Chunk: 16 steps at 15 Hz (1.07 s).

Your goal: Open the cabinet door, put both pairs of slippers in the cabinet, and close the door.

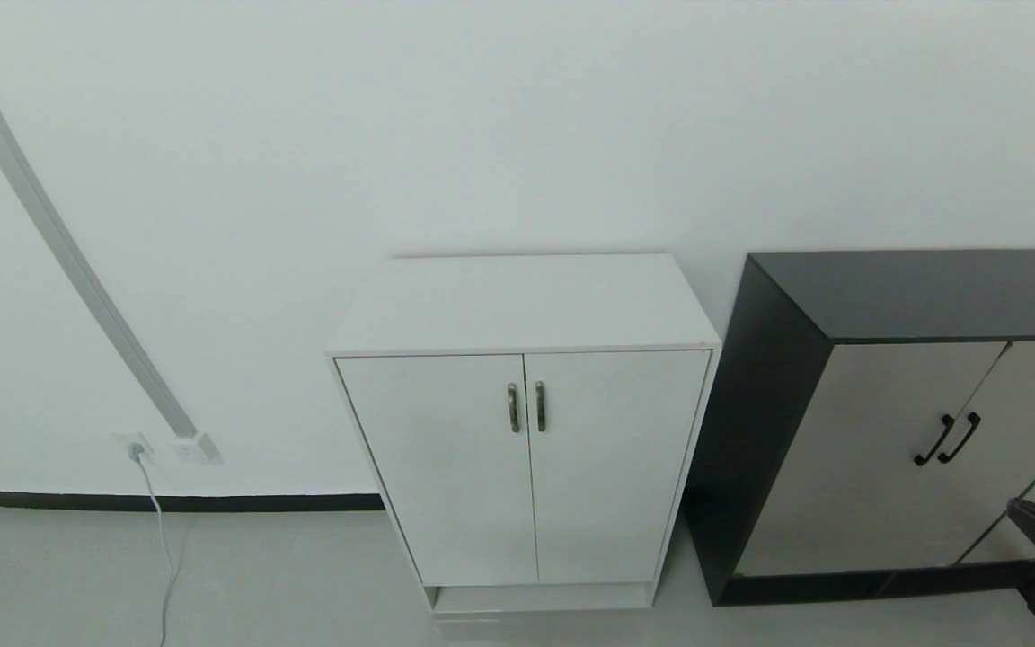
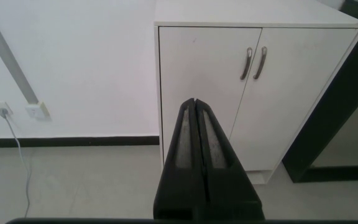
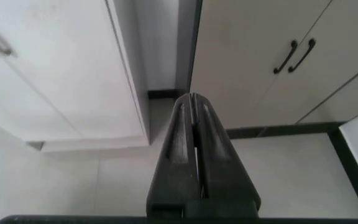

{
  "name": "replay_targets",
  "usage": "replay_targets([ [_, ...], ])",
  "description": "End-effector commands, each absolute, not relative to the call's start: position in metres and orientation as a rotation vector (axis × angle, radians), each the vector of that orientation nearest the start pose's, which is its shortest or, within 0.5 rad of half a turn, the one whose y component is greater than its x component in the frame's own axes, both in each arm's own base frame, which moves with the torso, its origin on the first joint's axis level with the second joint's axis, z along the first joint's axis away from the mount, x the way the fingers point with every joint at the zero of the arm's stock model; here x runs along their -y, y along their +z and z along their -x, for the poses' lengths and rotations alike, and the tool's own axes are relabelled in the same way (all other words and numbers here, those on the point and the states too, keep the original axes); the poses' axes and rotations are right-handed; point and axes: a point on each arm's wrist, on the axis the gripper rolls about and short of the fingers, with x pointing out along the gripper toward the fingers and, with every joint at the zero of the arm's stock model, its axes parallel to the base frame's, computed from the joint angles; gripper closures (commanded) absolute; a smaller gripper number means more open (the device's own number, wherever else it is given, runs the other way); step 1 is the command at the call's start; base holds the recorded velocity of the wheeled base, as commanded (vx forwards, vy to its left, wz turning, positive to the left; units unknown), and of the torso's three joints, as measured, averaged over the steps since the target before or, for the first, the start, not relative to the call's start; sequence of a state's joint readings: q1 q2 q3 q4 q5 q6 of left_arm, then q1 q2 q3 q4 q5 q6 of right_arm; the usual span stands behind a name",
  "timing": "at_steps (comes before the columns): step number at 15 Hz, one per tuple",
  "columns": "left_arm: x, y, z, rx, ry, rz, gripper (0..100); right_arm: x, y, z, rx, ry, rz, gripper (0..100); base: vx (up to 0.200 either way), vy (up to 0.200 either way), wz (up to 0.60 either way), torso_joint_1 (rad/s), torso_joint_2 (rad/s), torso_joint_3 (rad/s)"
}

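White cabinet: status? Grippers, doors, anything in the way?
Left gripper shut, empty, facing the white cabinet. Right gripper shut, empty, off its right side. Both doors shut, handles free. Black cabinet beside it on the right, gap between.

Grey floor (image 1: 284, 584) with white cabinet (image 1: 446, 467), dark cabinet (image 1: 769, 404) just beside it, and pale cable (image 1: 164, 575).

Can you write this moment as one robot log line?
white rectangular two-door cabinet: doors shut | left gripper: shut, empty | right gripper: shut, empty | step: door closed again
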State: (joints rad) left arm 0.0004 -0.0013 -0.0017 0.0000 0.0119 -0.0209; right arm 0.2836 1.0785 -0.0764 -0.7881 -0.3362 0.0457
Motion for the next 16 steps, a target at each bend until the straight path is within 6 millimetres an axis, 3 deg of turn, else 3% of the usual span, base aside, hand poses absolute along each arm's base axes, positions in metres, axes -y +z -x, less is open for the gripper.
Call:
replay_targets([
  [1,0.0,0.076,0.023,0.002,0.014,0.021,100,-0.02,0.144,-0.093,-0.14,-0.042,-0.002,100,0.0,0.0,0.0,0.0,0.0,0.0],
  [2,0.0,0.076,0.023,0.002,0.014,0.021,100,-0.016,0.141,-0.076,-0.157,-0.004,0.0,100,0.0,0.0,0.0,0.0,0.0,0.0],
  [6,0.0,0.076,0.023,0.002,0.012,0.021,100,-0.009,0.125,-0.046,-0.245,0.081,0.036,100,0.0,0.0,0.0,0.0,0.0,0.0],
  [11,0.0,0.076,0.023,0.002,0.012,0.021,100,-0.003,0.102,-0.023,-0.342,0.138,0.05,100,0.0,0.0,0.0,0.0,0.0,0.0],
  [16,0.0,0.076,0.023,0.002,0.012,0.021,100,-0.001,0.082,-0.012,-0.381,0.175,0.053,100,0.0,0.0,0.0,0.0,0.0,0.0],
])
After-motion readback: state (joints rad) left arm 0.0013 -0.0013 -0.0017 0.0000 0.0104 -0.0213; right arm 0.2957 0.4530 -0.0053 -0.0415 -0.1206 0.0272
